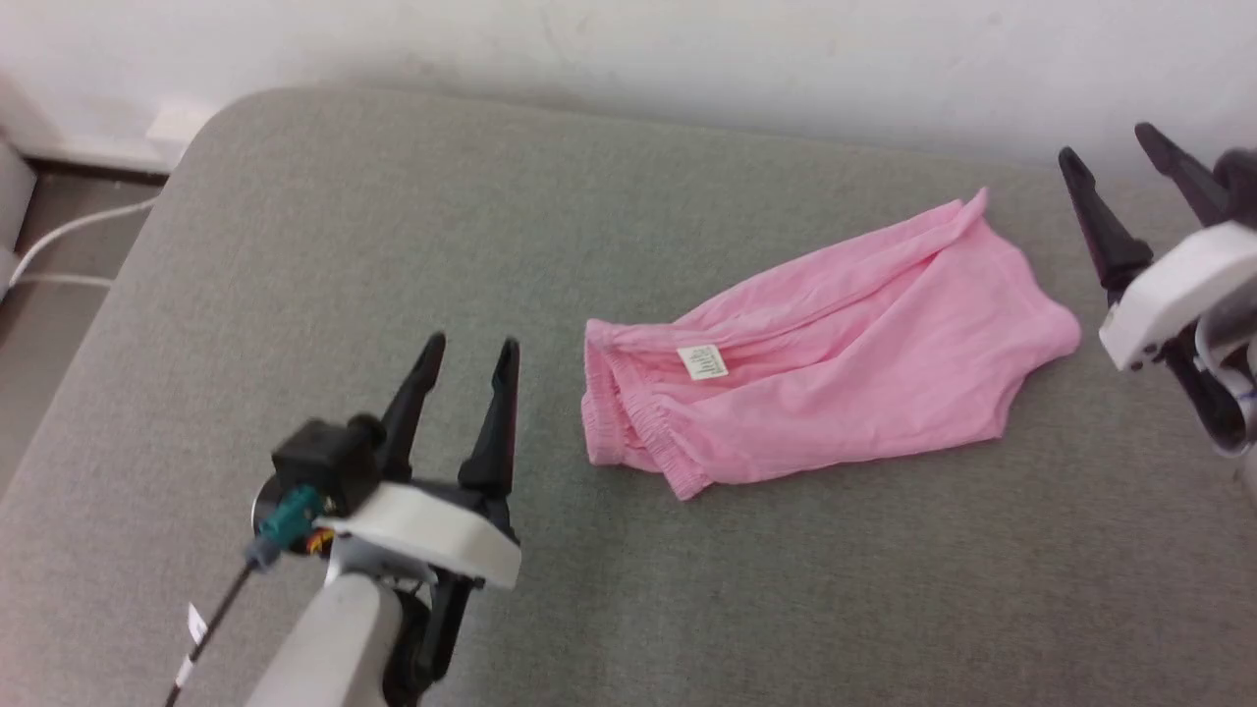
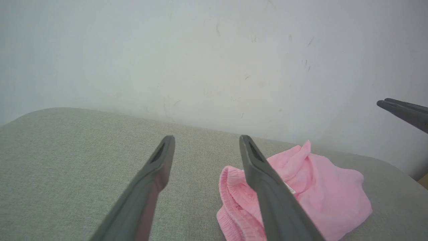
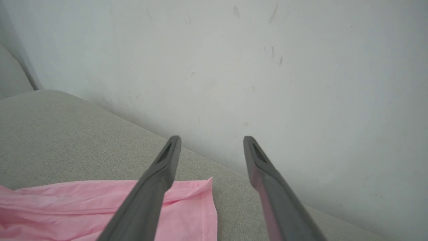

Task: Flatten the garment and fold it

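Seeing the thin, light pink shorts [image 1: 835, 363] lying rumpled and seemingly doubled over on the grey fabric surface [image 1: 344, 245] between our left gripper [image 1: 471, 344] and right gripper [image 1: 1105, 144], both with fingers spread wide and empty, we should pinch the gathered waistband [image 1: 638, 422] and hem [image 1: 1041, 334], pulling gently apart.

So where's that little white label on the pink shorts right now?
In the head view, the white label sits on the pink shorts beside the gathered waistband, at their left end, nearest the left claw.
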Controlling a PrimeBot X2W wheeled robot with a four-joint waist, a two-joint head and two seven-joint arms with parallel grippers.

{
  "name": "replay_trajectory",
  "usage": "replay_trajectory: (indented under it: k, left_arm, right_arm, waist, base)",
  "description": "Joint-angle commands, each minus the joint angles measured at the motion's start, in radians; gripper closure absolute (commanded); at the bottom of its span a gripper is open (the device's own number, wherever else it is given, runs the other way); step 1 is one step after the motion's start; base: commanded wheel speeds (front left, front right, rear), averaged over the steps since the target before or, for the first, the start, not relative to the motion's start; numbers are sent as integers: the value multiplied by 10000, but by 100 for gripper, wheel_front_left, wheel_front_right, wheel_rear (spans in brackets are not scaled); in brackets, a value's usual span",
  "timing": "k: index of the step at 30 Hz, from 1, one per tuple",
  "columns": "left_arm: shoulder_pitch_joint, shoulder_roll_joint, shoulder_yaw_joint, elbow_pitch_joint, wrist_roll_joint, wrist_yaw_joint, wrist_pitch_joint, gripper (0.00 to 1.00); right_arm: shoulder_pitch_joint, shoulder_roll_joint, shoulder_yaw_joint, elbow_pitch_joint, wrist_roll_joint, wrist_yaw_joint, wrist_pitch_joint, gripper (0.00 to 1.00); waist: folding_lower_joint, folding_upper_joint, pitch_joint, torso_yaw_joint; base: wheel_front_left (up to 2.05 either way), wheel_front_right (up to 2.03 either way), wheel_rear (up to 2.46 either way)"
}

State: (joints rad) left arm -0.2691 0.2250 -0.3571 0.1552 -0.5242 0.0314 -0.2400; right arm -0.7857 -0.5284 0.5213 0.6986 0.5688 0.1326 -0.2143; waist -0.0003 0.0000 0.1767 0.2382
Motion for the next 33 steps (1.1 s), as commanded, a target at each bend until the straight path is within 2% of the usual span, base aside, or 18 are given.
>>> replay_trajectory:
  k: [1, 7, 12, 15, 21, 28, 33]
  left_arm:
    - [267, 31, 9, -60, 231, 133, -84, 0]
    - [1253, -141, -165, 0, 577, 540, -156, 0]
    - [1632, -388, -398, 116, 360, 760, 466, 0]
    - [1678, -453, -505, 210, 205, 858, 1031, 0]
    - [1348, -411, -508, 500, 71, 1219, 2105, 0]
    - [787, -386, -368, 1044, -10, 1713, 2990, 0]
    - [465, -283, -302, 1581, 233, 2349, 3446, 0]
  right_arm:
    - [325, 125, -247, -130, -64, -19, -164, 0]
    - [2232, 932, -2448, -1527, -1128, -19, -462, 0]
    - [4455, 2249, -4708, -3846, -2580, -19, -471, 0]
    - [5681, 3135, -5622, -5096, -3369, -19, -472, 0]
    - [7036, 4184, -6299, -6710, -4213, -19, -173, 0]
    - [7316, 4468, -6522, -7435, -4264, -19, 163, 0]
    - [7289, 4562, -6569, -7621, -4219, -19, 184, 0]
  waist:
    - [3, 0, -571, -494]
    - [3, 0, -900, -899]
    - [3, 0, -1039, -1243]
    - [3, 0, -1052, -1451]
    - [3, 0, -833, -1955]
    - [3, 0, -395, -2477]
    - [3, 0, -58, -2685]
  base:
    - [0, 0, 0]
    - [0, 0, 0]
    - [0, 0, 0]
    - [0, 0, 0]
    - [0, 0, 0]
    - [0, 0, 0]
    - [0, 0, 0]
